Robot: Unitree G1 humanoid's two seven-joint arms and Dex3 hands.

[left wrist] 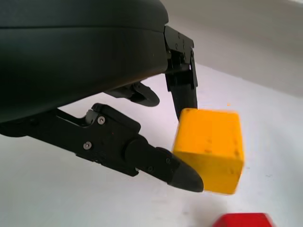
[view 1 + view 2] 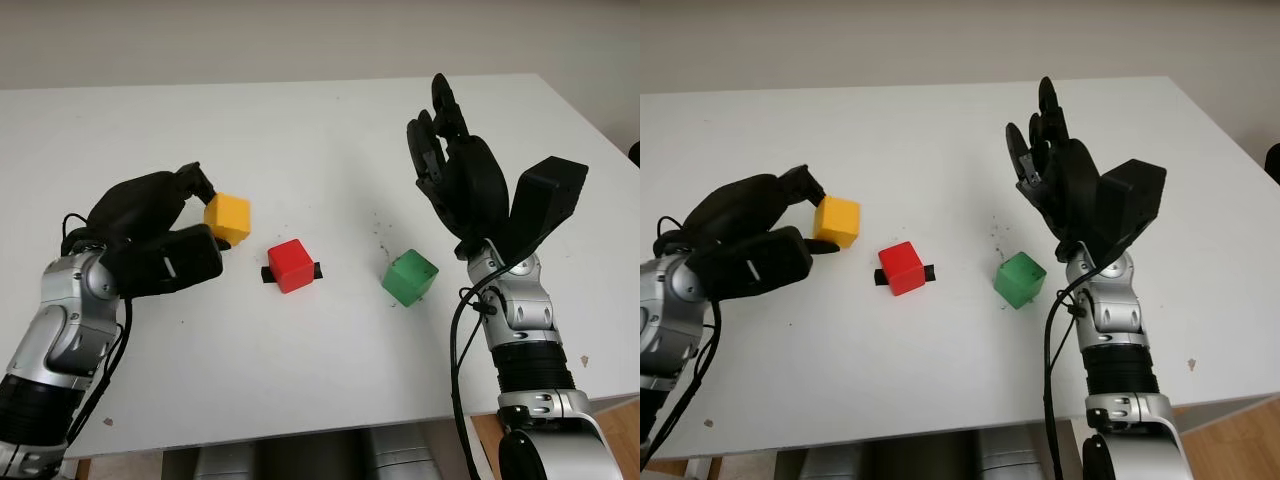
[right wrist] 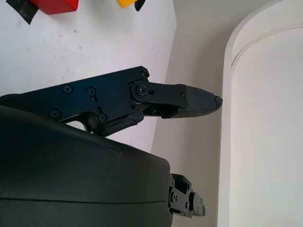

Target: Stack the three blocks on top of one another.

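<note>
Blocks sit apart, none stacked: two of them on the white tabletop (image 2: pixel 300 130), the third held above it. Taking the red block (image 2: pixel 292 265) as the landmark, it lies on a strip of black tape (image 2: pixel 268 274) near the middle. The green block (image 2: pixel 410 277) stands a little nearer the robot and well to the right of the red one, touching nothing. The yellow block (image 2: pixel 228 217) is just left of the red one and slightly farther back, pinched by the left hand (image 2: pixel 155 235): one of its fingers (image 1: pixel 182 90) presses the block's far face and another presses the near face, so the hand is closed on it. The block appears tilted; it is held clear of the tabletop. The right hand (image 2: pixel 462 175) is raised beyond and right of the green block, open and holding nothing. No writing or labels can be read on any block.
</note>
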